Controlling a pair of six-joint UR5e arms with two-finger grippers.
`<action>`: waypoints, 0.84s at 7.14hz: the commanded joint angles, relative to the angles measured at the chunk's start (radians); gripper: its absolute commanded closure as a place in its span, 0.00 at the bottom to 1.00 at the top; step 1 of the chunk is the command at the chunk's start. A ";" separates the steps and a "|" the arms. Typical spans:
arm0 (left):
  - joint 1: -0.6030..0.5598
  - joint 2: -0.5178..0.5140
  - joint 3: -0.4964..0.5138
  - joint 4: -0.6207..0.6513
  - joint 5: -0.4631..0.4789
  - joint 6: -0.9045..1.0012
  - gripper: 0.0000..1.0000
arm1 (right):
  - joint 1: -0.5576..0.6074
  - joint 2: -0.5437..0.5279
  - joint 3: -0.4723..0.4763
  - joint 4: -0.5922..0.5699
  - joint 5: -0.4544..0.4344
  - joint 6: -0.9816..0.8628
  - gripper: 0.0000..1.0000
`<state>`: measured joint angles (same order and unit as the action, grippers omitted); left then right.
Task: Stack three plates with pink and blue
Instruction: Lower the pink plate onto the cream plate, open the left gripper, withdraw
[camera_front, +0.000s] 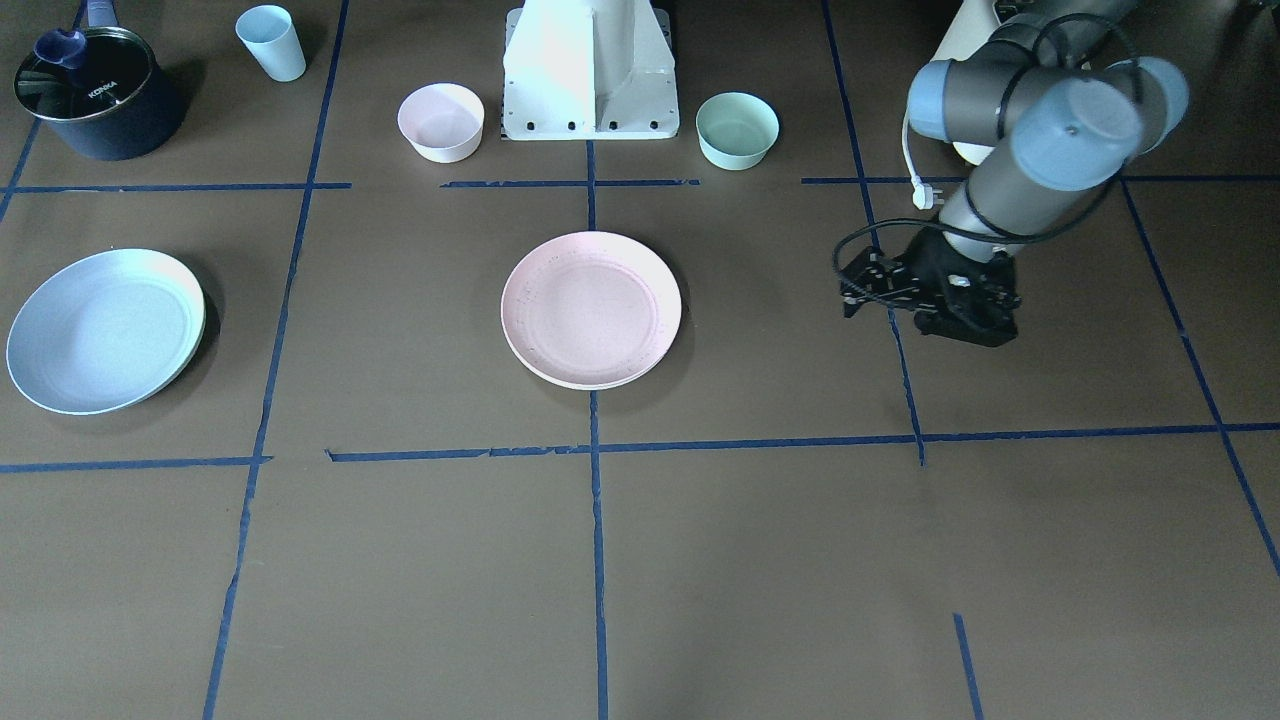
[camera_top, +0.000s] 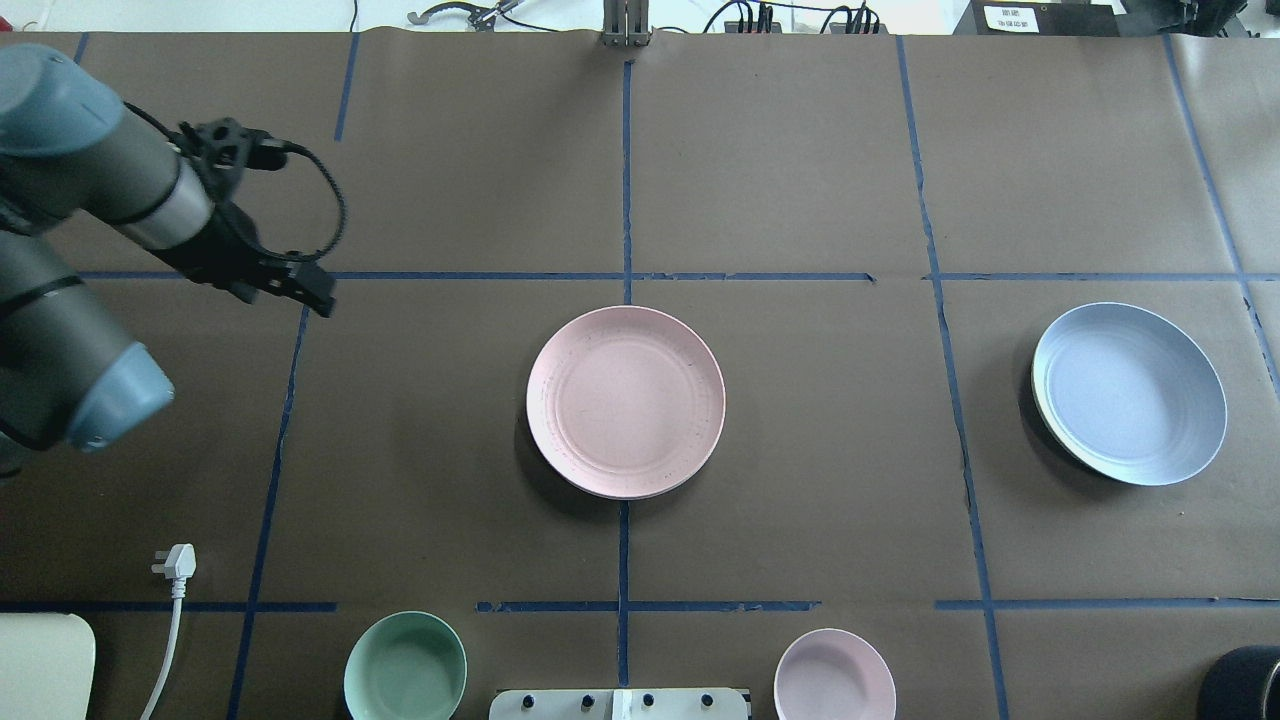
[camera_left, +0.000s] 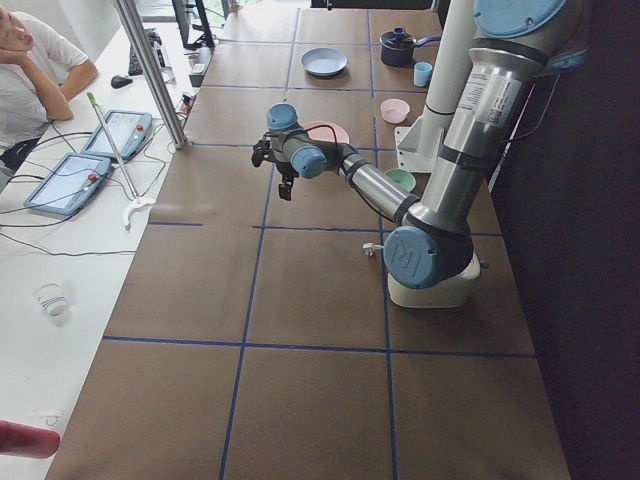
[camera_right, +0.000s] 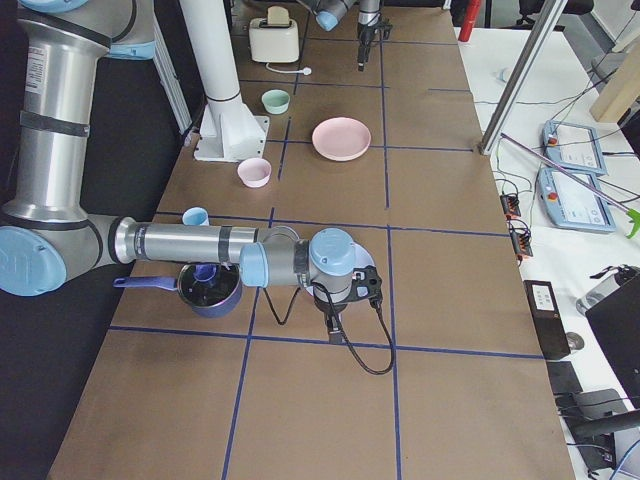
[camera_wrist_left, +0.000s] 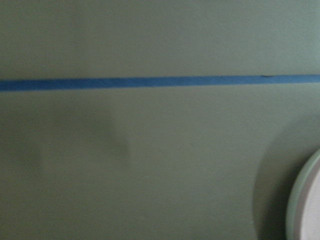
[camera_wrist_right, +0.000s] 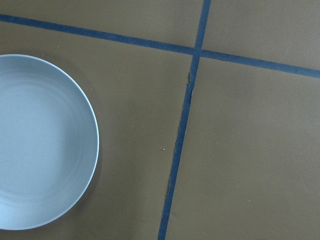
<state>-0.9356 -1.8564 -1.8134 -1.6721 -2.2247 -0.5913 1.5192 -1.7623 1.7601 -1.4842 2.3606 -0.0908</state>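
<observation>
Your left gripper (camera_top: 318, 297) hangs over the bare table (camera_top: 800, 180), just by a crossing of the blue tape lines (camera_top: 450, 276). It points down and nothing shows in it. Its jaws are wide open. Its arm reaches out from the base with the wrist bent downward, well apart from the pink plate (camera_top: 625, 400), which lies alone at the table's centre. Your right gripper (camera_right: 335, 325) shows in the side view, and its jaws are wide open too. That arm is stretched low and nearly level along the table, with the wrist just beside the blue plate (camera_top: 1130, 393). The blue plate rests on the cream plate (camera_front: 201, 320), whose rim peeks out under one edge.
</observation>
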 joint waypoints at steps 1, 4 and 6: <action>-0.253 0.177 -0.113 0.248 -0.004 0.509 0.00 | -0.002 0.046 -0.001 -0.004 0.014 0.000 0.00; -0.594 0.425 -0.028 0.246 -0.148 0.869 0.00 | -0.007 0.066 -0.002 -0.004 0.058 0.025 0.00; -0.690 0.483 0.008 0.235 -0.162 0.912 0.00 | -0.089 0.066 -0.002 0.053 0.051 0.228 0.00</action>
<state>-1.5666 -1.4102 -1.8220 -1.4332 -2.3749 0.2911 1.4775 -1.6965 1.7591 -1.4713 2.4138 0.0334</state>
